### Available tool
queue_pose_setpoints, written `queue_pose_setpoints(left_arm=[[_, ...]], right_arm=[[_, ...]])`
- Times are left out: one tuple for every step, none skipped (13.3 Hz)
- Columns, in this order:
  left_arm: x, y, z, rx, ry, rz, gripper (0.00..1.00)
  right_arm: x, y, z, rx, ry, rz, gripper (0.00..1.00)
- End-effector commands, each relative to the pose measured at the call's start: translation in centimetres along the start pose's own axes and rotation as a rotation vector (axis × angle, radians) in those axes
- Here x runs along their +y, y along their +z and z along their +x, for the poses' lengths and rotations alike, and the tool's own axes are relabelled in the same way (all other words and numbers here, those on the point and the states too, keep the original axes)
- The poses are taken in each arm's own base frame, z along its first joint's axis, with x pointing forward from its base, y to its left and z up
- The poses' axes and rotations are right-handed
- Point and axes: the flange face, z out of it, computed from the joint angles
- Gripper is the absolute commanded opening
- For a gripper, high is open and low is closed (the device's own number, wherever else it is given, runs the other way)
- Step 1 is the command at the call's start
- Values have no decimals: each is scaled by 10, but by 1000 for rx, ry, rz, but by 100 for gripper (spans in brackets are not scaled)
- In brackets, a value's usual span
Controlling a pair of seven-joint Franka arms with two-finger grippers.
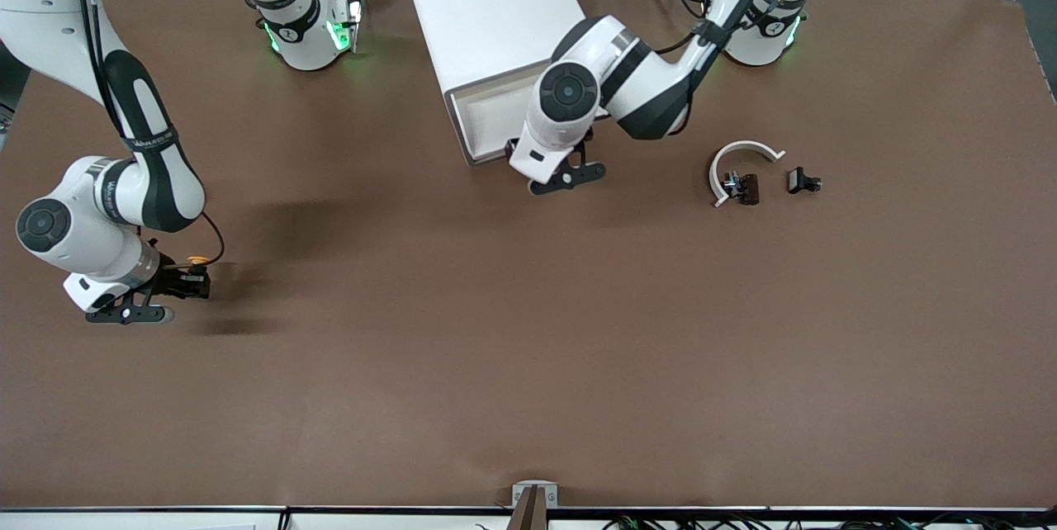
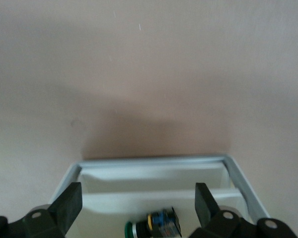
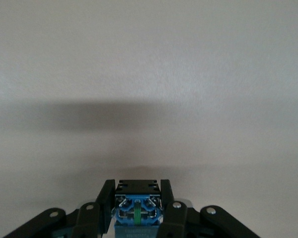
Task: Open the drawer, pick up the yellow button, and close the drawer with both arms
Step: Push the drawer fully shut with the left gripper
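Observation:
My right gripper (image 1: 191,282) is low over the table at the right arm's end and is shut on the button (image 1: 196,261), whose yellow-orange cap shows on top. In the right wrist view the fingers (image 3: 105,203) clamp the button's blue and black base (image 3: 138,208), with the gripper (image 3: 137,198) above bare brown table. The white cabinet (image 1: 487,10) stands between the arm bases with its drawer (image 1: 483,121) pulled out. My left gripper (image 1: 519,152) hangs open over the drawer's front part. In the left wrist view the gripper (image 2: 138,203) is empty above the drawer (image 2: 154,171).
A second push-button part with a green cap (image 2: 154,225) lies in the drawer. A white curved piece (image 1: 743,157) and two small black clips (image 1: 746,188) (image 1: 803,181) lie on the table toward the left arm's end.

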Motion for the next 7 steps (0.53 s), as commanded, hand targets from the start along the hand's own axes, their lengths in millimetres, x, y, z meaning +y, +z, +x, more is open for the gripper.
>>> queue_pose_setpoints(left_arm=[[0, 6, -37, -42, -26, 30, 100], [0, 8, -46, -56, -21, 48, 100], [3, 10, -58, -83, -10, 57, 100], [3, 11, -64, -104, -12, 62, 100], [3, 12, -68, -115, -7, 70, 100], [4, 14, -71, -120, -4, 72, 100], [5, 17, -71, -125, -6, 76, 100]], right_arm=[[-5, 15, -9, 14, 42, 5, 33], [-6, 19, -9, 24, 41, 4, 33], [-4, 23, -10, 22, 44, 4, 33], [-3, 25, -10, 20, 45, 5, 33], [-3, 27, -11, 17, 47, 5, 33], [-1, 28, -12, 17, 50, 5, 34], [2, 30, -13, 15, 54, 5, 35]])
